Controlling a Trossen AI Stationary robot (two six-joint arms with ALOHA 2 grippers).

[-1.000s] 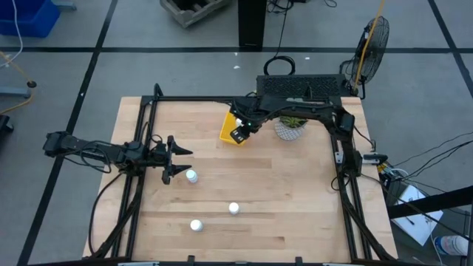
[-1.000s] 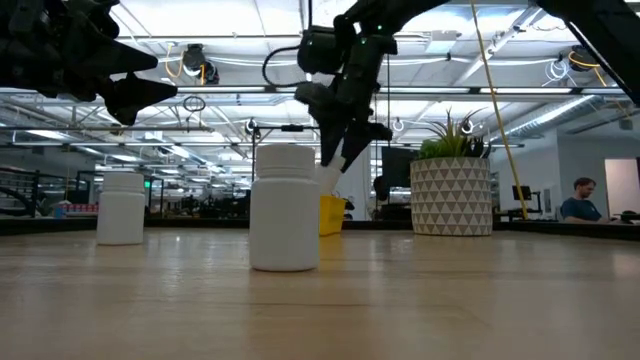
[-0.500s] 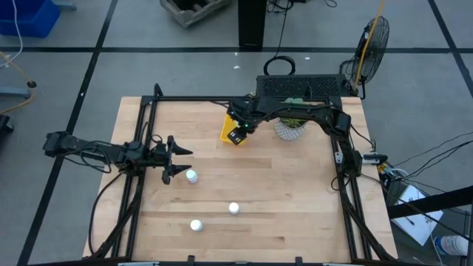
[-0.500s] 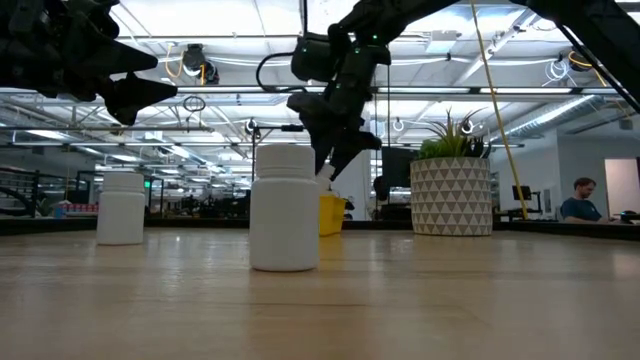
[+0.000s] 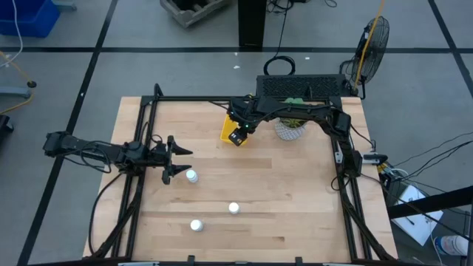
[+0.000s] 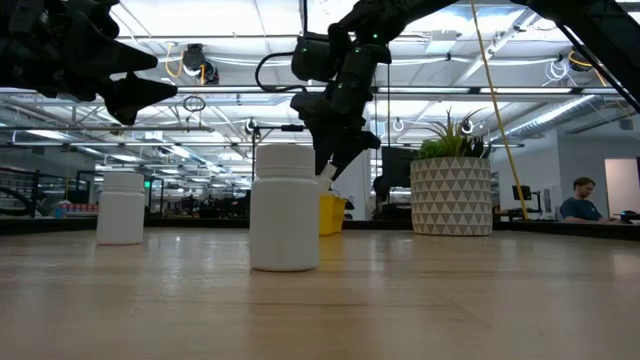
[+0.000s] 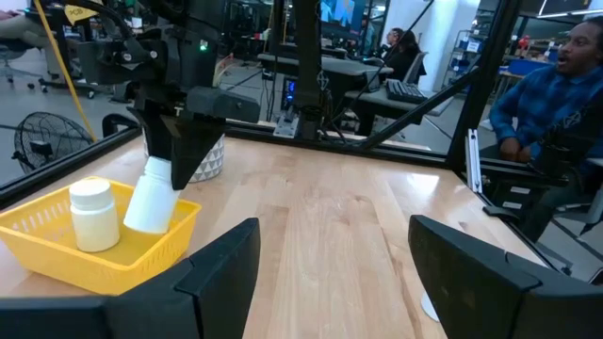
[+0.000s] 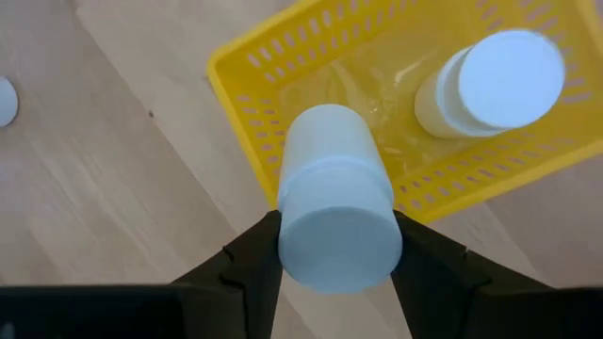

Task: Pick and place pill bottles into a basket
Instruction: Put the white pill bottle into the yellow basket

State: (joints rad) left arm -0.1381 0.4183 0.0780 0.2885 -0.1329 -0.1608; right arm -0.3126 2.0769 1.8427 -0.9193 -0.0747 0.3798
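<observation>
You've got the wood table (image 5: 281,207) with both arms in the high view, right arm reaching across the far side, left arm parked at the left edge.

Potted plant (image 5: 290,128) in its white patterned pot sits near the far edge, just beside the basket (image 5: 228,127) on the right arm's side. Basket is the yellow tray, far centre of the table; in the left wrist view (image 7: 57,250) it holds 1 upright pill bottle (image 7: 94,216).

Right gripper (image 5: 238,135) is over the basket's near edge. Its fingers (image 8: 247,264) are closed on a 2nd bottle, the held bottle (image 8: 334,210), gripped by its sides. That bottle is tilted, off the table, with its lower end over the basket wall per the left wrist view (image 7: 151,195). Right wrist view shows the other bottle inside the tray, not touching the held one.

Left gripper (image 5: 175,162) hangs above the table at the left side, fingers (image 7: 219,268) spread wide, nothing between them. The nearest loose bottle (image 5: 191,176) stands just beside its tips.

2 more loose bottles stand upright on the near half of the table: middle bottle (image 5: 233,208) and near bottle (image 5: 196,225), well apart from the basket.

A person in a blue shirt (image 7: 551,89) sits beyond the table in the left wrist view.
</observation>
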